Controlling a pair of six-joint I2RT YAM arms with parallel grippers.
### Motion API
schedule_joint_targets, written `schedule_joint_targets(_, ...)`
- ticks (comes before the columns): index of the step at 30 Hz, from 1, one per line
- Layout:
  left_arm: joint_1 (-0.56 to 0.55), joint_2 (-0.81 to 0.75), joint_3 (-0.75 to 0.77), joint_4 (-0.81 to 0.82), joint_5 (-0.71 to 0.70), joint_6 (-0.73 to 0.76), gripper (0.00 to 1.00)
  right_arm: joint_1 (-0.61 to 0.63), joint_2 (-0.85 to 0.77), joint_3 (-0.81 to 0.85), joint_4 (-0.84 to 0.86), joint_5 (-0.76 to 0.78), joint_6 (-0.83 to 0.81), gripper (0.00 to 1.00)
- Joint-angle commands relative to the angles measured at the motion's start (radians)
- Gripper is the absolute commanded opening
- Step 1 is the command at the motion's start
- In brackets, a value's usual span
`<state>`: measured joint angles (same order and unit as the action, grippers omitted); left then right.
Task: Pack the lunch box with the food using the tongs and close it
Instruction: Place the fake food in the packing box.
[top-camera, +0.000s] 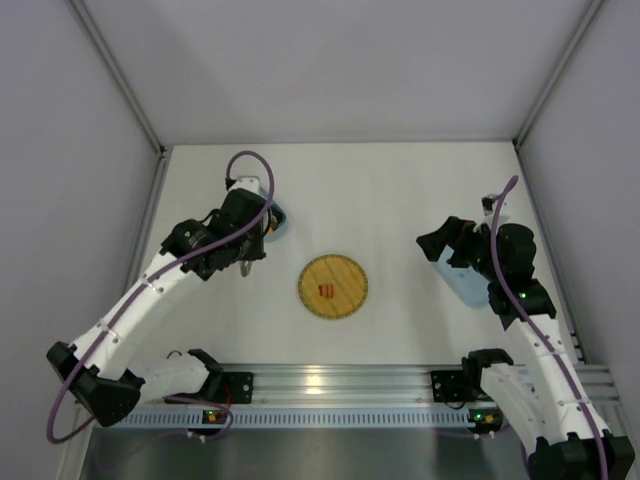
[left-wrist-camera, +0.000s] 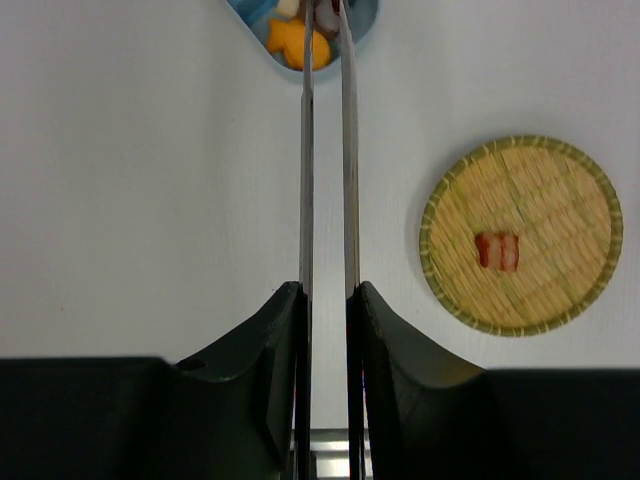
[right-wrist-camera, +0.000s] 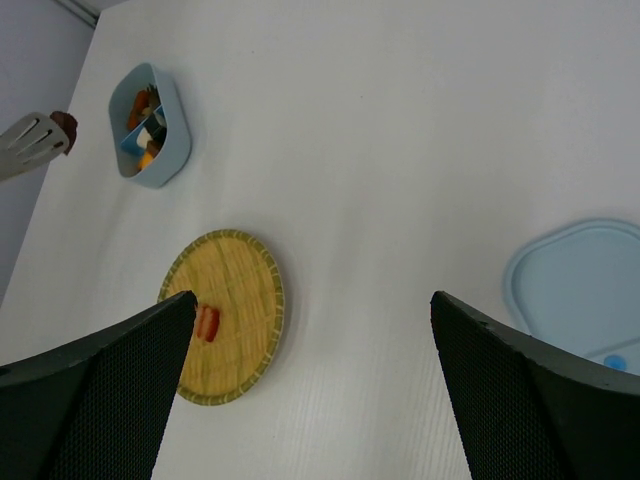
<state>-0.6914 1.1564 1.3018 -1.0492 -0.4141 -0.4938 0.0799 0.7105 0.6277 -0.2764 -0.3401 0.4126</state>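
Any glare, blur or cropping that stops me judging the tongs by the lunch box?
Top external: even light, one bright reflection on the metal rail, the lunch box mostly hidden under the left arm. Left wrist: the tongs sharp, the box cropped by the top edge. Right wrist: tilted, tong tips soft at the left edge, the box clear.

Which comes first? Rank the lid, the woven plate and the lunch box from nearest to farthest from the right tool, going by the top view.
1. The lid: at the right side, next to the right tool.
2. The woven plate: in the middle.
3. The lunch box: far left, mostly hidden.
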Motion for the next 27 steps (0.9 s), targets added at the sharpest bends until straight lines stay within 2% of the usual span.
schedule_joint_targets(1, 0.143, 0.049, -0.001, 0.198, 0.115, 0.095, 0.31, -0.017, 0.006, 0.004, 0.046, -0.017, 0.0, 0.99)
schedule_joint_targets(3, 0.235, 0.077, -0.006, 0.266, 0.174, 0.092, 0.31, -0.015, 0.009, 0.004, 0.048, -0.02, 0.003, 1.0)
schedule_joint_targets(6, 0.309, 0.133, -0.009, 0.34, 0.239, 0.077, 0.3, -0.015, 0.01, 0.006, 0.046, -0.027, 0.0, 0.99)
schedule_joint_targets(18, 0.377, 0.339, 0.071, 0.417, 0.262, 0.038, 0.31, -0.015, 0.012, -0.002, 0.043, -0.027, -0.008, 1.0)
schedule_joint_targets(27, 0.401, 0.37, 0.065, 0.434, 0.261, 0.035, 0.31, -0.016, 0.014, -0.005, 0.046, -0.031, -0.009, 0.99)
